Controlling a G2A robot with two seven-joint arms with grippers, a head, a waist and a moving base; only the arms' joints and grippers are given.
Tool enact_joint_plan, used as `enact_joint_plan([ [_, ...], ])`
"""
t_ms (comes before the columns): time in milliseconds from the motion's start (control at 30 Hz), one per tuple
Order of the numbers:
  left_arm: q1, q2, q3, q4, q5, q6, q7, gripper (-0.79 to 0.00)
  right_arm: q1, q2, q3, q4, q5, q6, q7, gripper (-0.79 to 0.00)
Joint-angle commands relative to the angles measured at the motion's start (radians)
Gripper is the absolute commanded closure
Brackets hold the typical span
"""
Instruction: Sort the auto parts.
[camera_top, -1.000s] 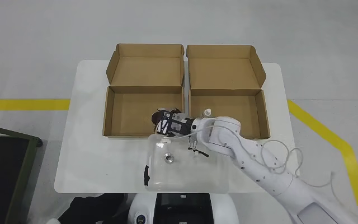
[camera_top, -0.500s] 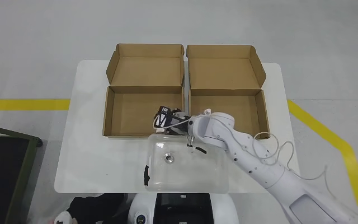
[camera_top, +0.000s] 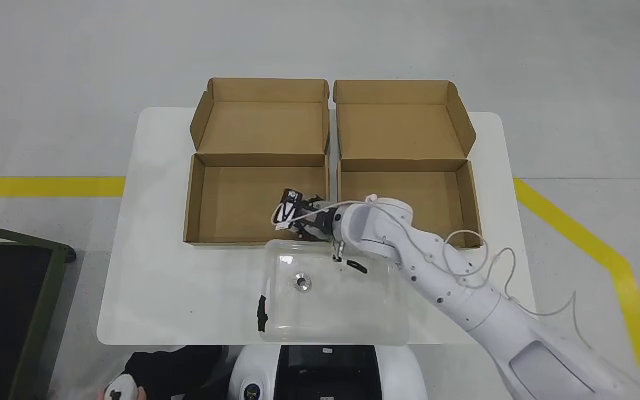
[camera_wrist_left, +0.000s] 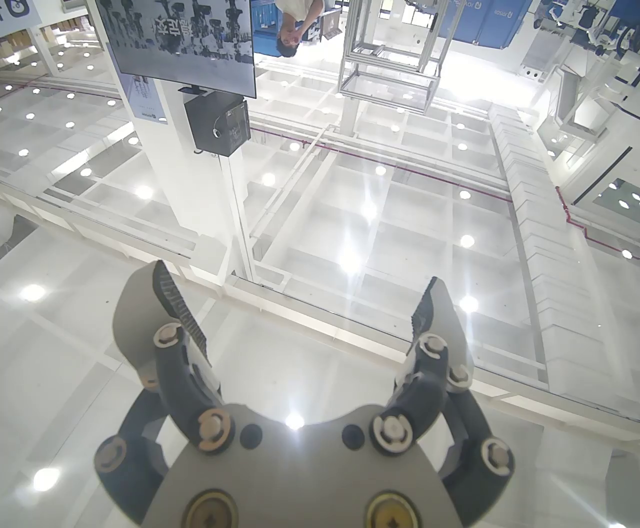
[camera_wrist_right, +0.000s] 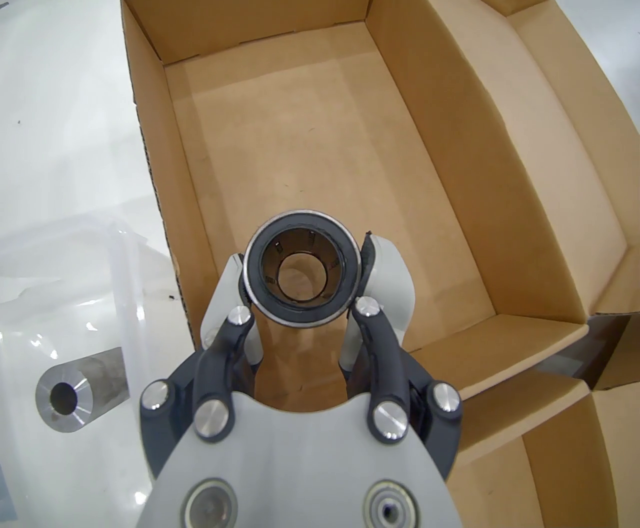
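Overhead, a bearing hangs at the left box's corner

Left gripper (camera_wrist_left: 297, 300) points up at a ceiling, its jaws wide apart with nothing between them. On the white table (camera_top: 150, 260), the left cardboard box (camera_top: 230, 205) stands with its lid flap folded back, and its brown floor shows on all sides below the part. The right gripper (camera_top: 293, 212) hovers over that box's near right corner, its fingers (camera_wrist_right: 385, 280) clamped on a black-rimmed ring bearing (camera_wrist_right: 302, 270) whose bore faces the wrist camera. The box's far and left walls stand well apart from the bearing; the near and right walls run close by it. Just in front, up against the box's near wall, a clear plastic tray (camera_top: 380, 310) holds a bored metal cylinder (camera_top: 299, 284), which lies apart from the gripper. To the right, the right cardboard box (camera_top: 405, 205) sits just beside the left one, its lid likewise folded back. The right arm crosses its near left corner.
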Motion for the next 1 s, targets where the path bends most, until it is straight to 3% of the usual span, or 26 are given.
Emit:
enact_joint_plan([
  [0,0.0,0.0,0.0,0.0,0.0,0.0,0.0,-0.785,0.0,-0.002,0.002,0.003,-0.002,0.0,0.002,-0.259],
  [200,0.0,0.0,0.0,0.0,0.0,0.0,0.0,-0.785,-0.005,-0.006,0.016,0.005,-0.013,-0.007,0.013,-0.326],
  [267,0.0,0.0,0.0,0.0,0.0,0.0,0.0,-0.785,-0.006,-0.007,0.02,0.0,-0.019,-0.01,0.019,-0.4],
  [367,0.0,0.0,0.0,0.0,0.0,0.0,0.0,-0.785,-0.009,-0.008,0.026,-0.005,-0.029,-0.016,0.026,-0.585],
  [433,0.0,0.0,0.0,0.0,0.0,0.0,0.0,-0.785,-0.012,-0.009,0.03,-0.007,-0.032,-0.018,0.03,-0.637],
  [667,0.0,0.0,0.0,0.0,0.0,0.0,0.0,-0.785,-0.027,-0.006,0.06,-0.065,-0.043,-0.032,0.03,-0.745],
  [967,0.0,0.0,0.0,0.0,0.0,0.0,0.0,-0.785,-0.091,0.019,0.143,-0.245,-0.042,-0.076,0.043,-0.763],
])
